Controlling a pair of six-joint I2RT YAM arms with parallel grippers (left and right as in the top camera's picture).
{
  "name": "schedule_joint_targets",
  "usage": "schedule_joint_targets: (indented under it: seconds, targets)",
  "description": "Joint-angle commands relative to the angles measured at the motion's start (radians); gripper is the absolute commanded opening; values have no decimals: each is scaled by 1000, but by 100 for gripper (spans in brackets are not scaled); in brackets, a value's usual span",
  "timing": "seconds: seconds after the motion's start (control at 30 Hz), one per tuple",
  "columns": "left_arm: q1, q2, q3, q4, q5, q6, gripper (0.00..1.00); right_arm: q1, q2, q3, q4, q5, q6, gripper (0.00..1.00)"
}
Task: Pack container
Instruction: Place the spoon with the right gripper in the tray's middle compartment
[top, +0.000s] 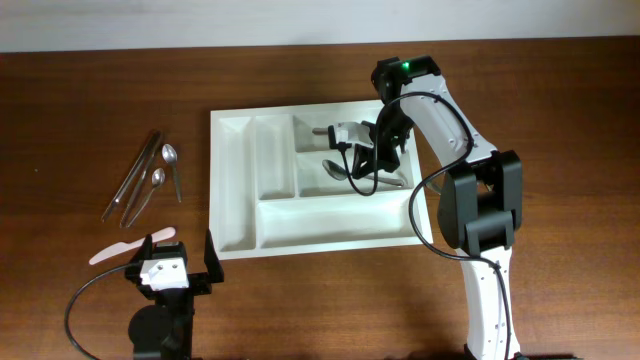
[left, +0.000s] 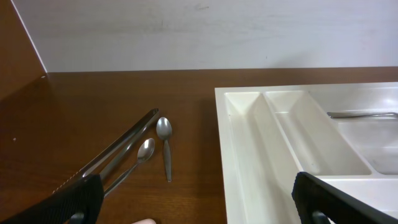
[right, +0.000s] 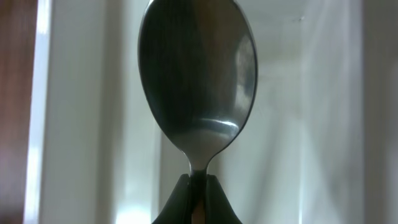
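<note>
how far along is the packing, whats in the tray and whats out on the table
Early. Done: one utensil lies in the container. In hand: the right gripper, shut on a large spoon, is over it. To do: tongs, two small spoons and a pale knife on the table; left gripper open.

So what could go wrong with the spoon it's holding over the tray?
The right tool pinches the spoon only at its thin neck, so the spoon might slip or twist. If it is let go crooked, it may land across a wall of the tray instead of lying flat in one slot.
</note>
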Motion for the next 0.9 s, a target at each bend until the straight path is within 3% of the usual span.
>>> schedule_joint_targets:
  seconds: [0.0,0.1,0.13,0.17,0.33,0.4,0.5,0.57,0.7,0.87]
  targets:
    - [6,-6,-8,3,14,16,99,7,-13,-2,43,-48,-8,4]
    - [6,-6,-8,3,14,16,99,7,-13,-1,90,-48,69,57]
    - [6,-6,-8,3,14,16,99,7,-13,4,102,-49,93,68]
    - [6,-6,-8,3,14,16,99,7,-13,11,111,-49,119,71]
    - [6,-6,-8,3,14,16,99,7,-17,93,118,-52,212,72]
    - [6,-6,-8,3,14,16,99,5,-18,156,117,-51,288,72]
    - [6,-6,-8,3,14,16,99,-5,-19,270,117,-43,422,62]
    - [6,-6,-8,3,14,16,99,-18,-19,347,117,-22,545,63]
    - [6,-6,-8,3,14,16,99,-57,-19,426,105,130,815,69]
    - [6,-6,-8,3,14,16,99,-130,-16,412,30,373,1033,69]
